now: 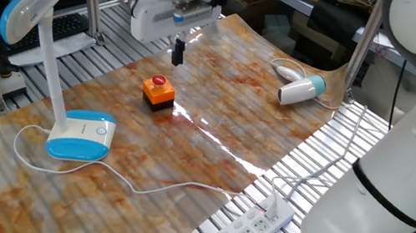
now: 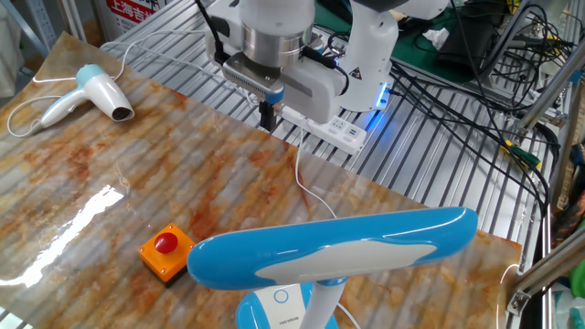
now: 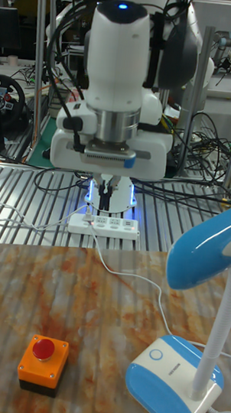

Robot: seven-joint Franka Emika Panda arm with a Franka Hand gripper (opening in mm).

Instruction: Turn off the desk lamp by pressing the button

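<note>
The desk lamp (image 1: 81, 136) stands at the left of the marbled table, with its oval blue-and-white base, slim white neck and blue-backed head (image 2: 338, 247). The button (image 3: 155, 354) is a faint ring mark on the base's white top face, also visible as the button (image 2: 281, 296). My gripper (image 1: 178, 54) hangs in the air high over the table, right of the lamp and on the power strip's side of the orange box. The gripper (image 2: 267, 117) shows as one dark tip, its fingers together with nothing held. The gripper (image 3: 106, 199) points straight down.
A red push-button on an orange box (image 1: 158, 92) sits mid-table below the gripper. A white-and-blue hair dryer (image 1: 301, 89) lies at the right. The lamp's thin cord (image 1: 117, 178) runs across the front to a power strip (image 1: 248, 230).
</note>
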